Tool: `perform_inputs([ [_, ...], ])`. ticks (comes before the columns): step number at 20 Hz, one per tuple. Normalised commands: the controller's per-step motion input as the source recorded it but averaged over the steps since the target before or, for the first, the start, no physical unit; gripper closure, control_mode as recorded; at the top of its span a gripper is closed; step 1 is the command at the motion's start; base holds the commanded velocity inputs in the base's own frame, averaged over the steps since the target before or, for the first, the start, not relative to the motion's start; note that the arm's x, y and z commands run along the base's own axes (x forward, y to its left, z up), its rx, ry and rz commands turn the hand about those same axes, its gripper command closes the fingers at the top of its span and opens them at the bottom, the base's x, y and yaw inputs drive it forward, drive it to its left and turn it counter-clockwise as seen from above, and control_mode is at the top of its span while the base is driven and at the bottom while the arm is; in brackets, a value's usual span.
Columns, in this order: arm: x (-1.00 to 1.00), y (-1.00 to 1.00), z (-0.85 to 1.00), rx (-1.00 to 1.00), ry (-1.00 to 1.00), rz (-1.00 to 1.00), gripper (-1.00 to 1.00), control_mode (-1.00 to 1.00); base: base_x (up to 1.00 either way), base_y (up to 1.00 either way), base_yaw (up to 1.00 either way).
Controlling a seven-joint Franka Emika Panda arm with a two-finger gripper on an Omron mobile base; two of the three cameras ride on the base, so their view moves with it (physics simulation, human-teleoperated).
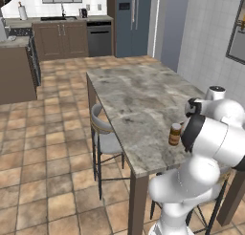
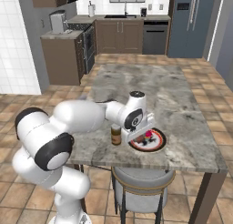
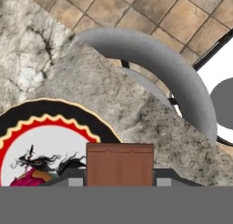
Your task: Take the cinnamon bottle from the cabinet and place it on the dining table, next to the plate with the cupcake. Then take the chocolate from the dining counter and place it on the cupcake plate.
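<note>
- gripper [image 3: 119, 182] is clamped on the chocolate [image 3: 119, 165], right over the plate [image 3: 50, 127]
- cinnamon bottle [image 2: 116, 135] stands upright on the worktop [image 2: 182, 104], just beside the plate

The left base view is taken from behind the arm, looking forward and down along the dining table [image 1: 139, 100] toward the kitchen at the top of the frame. The right base view faces the same way from the other side, with the table [image 2: 182, 104] seen end-on. Both share the cinnamon bottle [image 1: 175, 134] [image 2: 116, 135] at the table's near end. The hand view is held very close above the plate [image 3: 54, 123], at lower left, and the table edge.
</note>
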Motion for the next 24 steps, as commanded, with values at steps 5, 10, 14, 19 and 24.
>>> perform_inputs([
  [5,0.09,0.00,-0.27,0.00,-0.04,0.03,1.00,-1.00,0.00,0.00,0.00],
  [10,0.02,-0.08,-0.10,0.00,-0.05,0.01,1.00,-1.00,0.00,0.00,0.00],
  [14,0.06,-0.09,-0.01,0.00,-0.04,0.00,1.00,-1.00,0.00,0.00,0.00],
  [19,0.08,-0.05,-0.05,0.00,-0.02,0.00,1.00,-1.00,0.00,0.00,0.00],
  [24,0.10,0.00,-0.10,0.00,0.00,0.00,1.00,-1.00,0.00,0.00,0.00],
])
